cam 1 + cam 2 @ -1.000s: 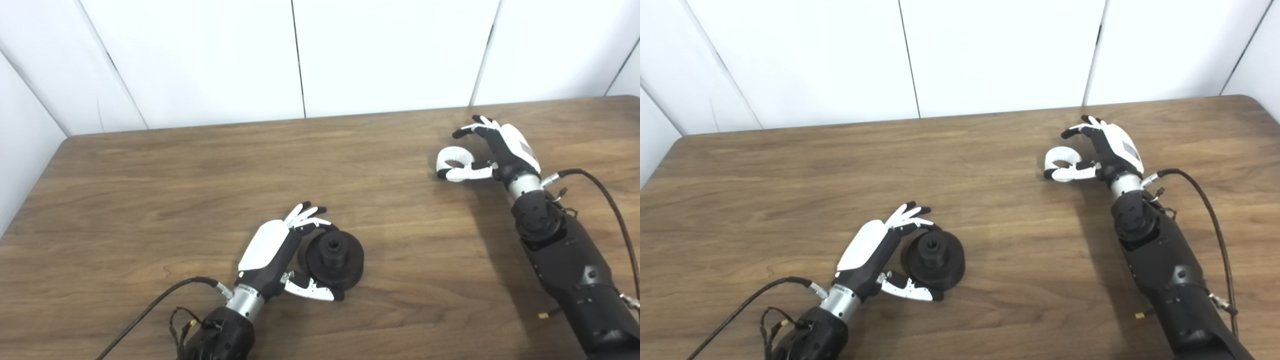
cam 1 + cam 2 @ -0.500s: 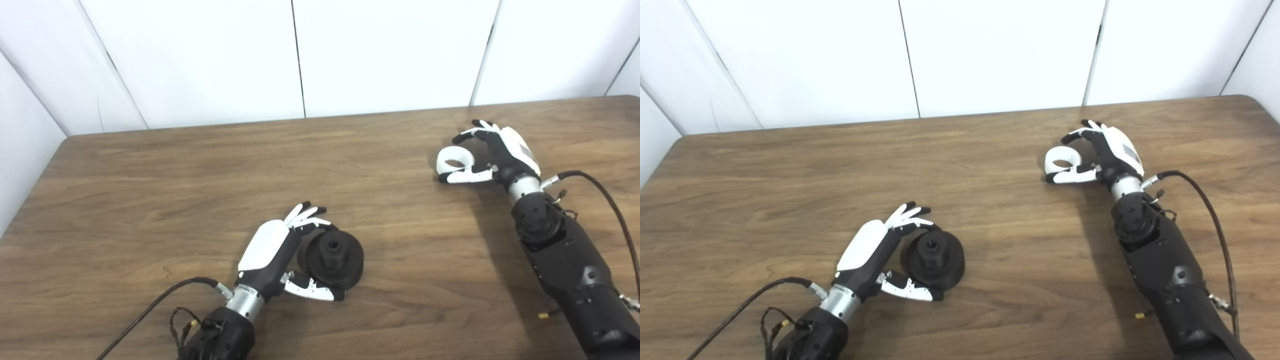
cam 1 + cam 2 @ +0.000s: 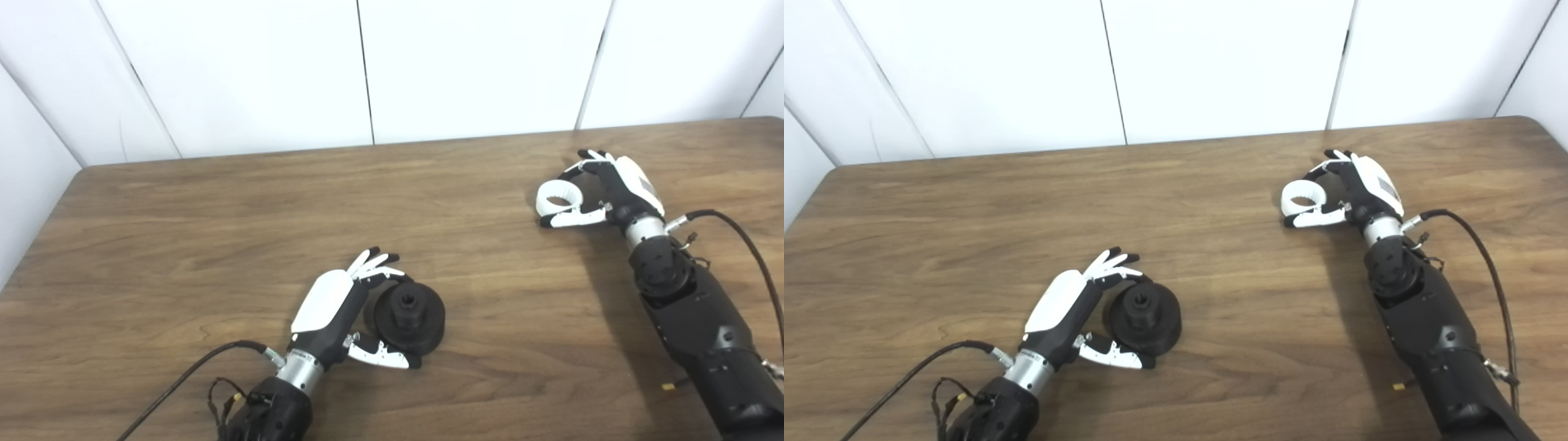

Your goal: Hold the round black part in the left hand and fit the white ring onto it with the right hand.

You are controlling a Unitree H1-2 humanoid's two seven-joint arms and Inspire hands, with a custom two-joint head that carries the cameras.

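Note:
The round black part (image 3: 409, 313), a disc with a raised hub, rests on the wooden table (image 3: 184, 245) near the front centre. My left hand (image 3: 334, 306) is closed around its left side, fingers on the far rim and thumb along the near rim. The white ring (image 3: 558, 195) lies on the table at the right. My right hand (image 3: 612, 184) pinches it, with the thumb along the ring's near side and the fingers curled onto its far side. The same scene shows in the right eye view, with the ring (image 3: 1303, 195) and the black part (image 3: 1144, 315).
White wall panels (image 3: 478, 67) stand behind the table's far edge. A black cable (image 3: 747, 245) loops from my right forearm, and another (image 3: 184, 373) trails from my left wrist.
My right hand's fingers have curled down onto the white ring's far side and the hand has shifted slightly nearer. The left hand and black part have not moved.

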